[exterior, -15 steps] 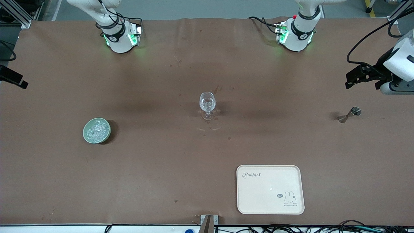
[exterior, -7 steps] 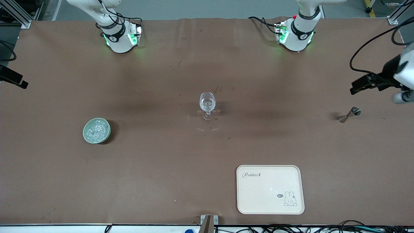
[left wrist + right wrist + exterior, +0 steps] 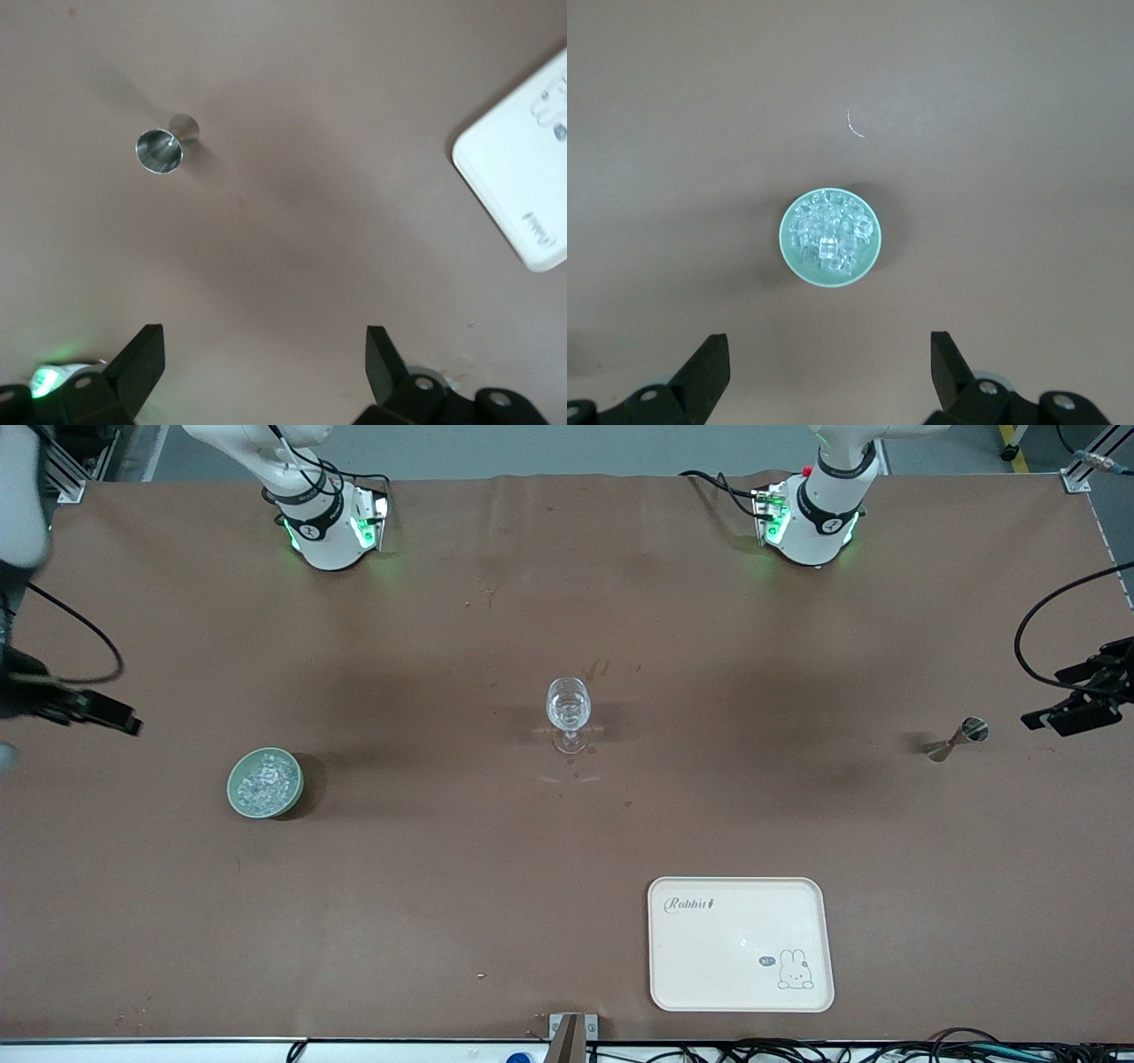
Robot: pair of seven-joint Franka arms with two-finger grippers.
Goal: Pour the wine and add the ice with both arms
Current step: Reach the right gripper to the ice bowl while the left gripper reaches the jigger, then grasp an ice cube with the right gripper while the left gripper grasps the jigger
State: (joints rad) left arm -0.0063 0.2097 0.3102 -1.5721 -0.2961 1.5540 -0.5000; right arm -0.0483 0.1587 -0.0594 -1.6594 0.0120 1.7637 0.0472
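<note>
A clear wineglass (image 3: pixel 568 708) stands at the table's middle. The ice (image 3: pixel 264 779) is heaped in a green bowl (image 3: pixel 234 795) toward the right arm's end; the right wrist view shows the ice (image 3: pixel 830 235) and the bowl (image 3: pixel 788 258) below. My right gripper (image 3: pixel 106 716) is open and empty (image 3: pixel 830 359) over the table close to the bowl. A small metal jigger (image 3: pixel 957 740) stands toward the left arm's end and shows in the left wrist view (image 3: pixel 164 146). My left gripper (image 3: pixel 1054 713) is open and empty (image 3: pixel 266 354) over the table beside the jigger.
A white tray (image 3: pixel 740 943) with a rabbit drawing lies nearer to the front camera than the wineglass; its corner shows in the left wrist view (image 3: pixel 523 168). Both arm bases stand along the table's back edge. Cables hang near both table ends.
My left gripper has swung down to beside the jigger. My right arm has come into the front view, and its gripper now hangs near the ice bowl.
</note>
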